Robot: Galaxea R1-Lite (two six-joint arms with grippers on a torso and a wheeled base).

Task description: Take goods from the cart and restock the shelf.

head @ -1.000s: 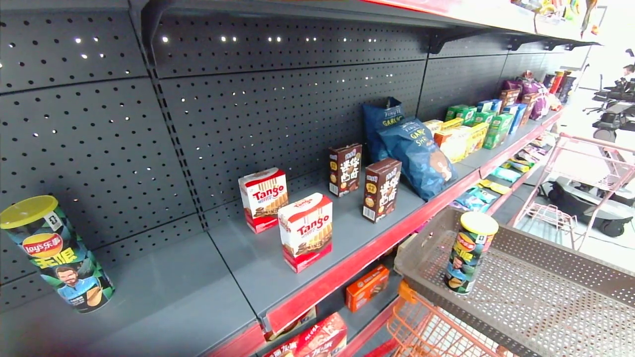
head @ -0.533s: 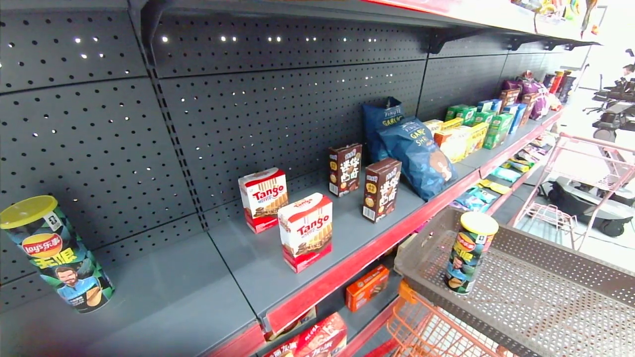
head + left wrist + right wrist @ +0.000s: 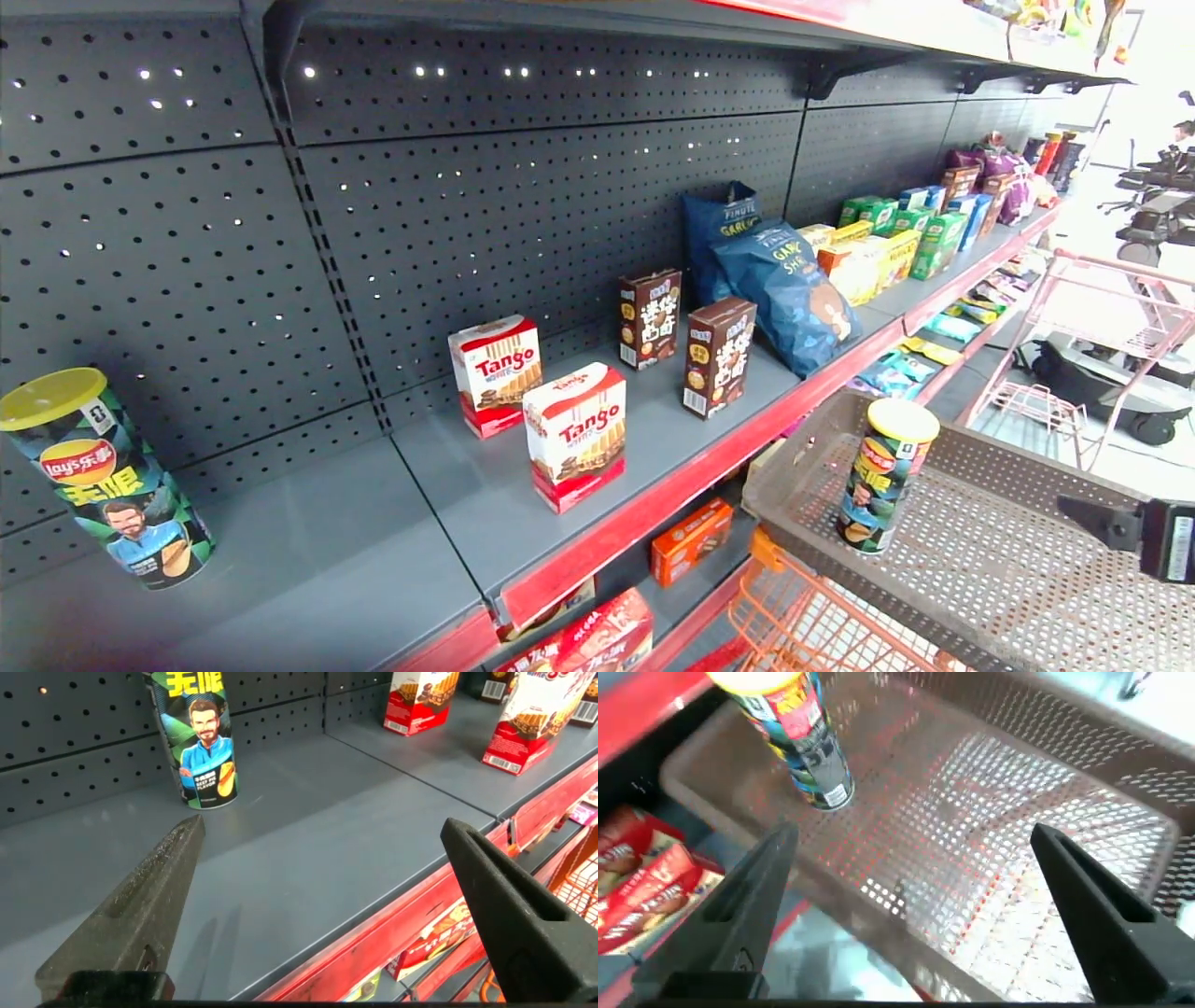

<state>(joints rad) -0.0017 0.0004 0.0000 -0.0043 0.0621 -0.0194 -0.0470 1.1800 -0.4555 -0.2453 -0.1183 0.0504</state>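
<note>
grey metal shelf [image 3: 355, 541], dark pegboard back [image 3: 523, 205], perforated cart tray [image 3: 1027, 569]

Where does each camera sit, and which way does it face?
Head: on the head, looking forward and down at shelf, shelf can and basket; right jaws at the edge.
Left wrist: on that wrist, facing the shelf can; own open jaws show.
Right wrist: on that wrist, looking down at the basket can; own open jaws show.
Shared: head sees both cans.
</note>
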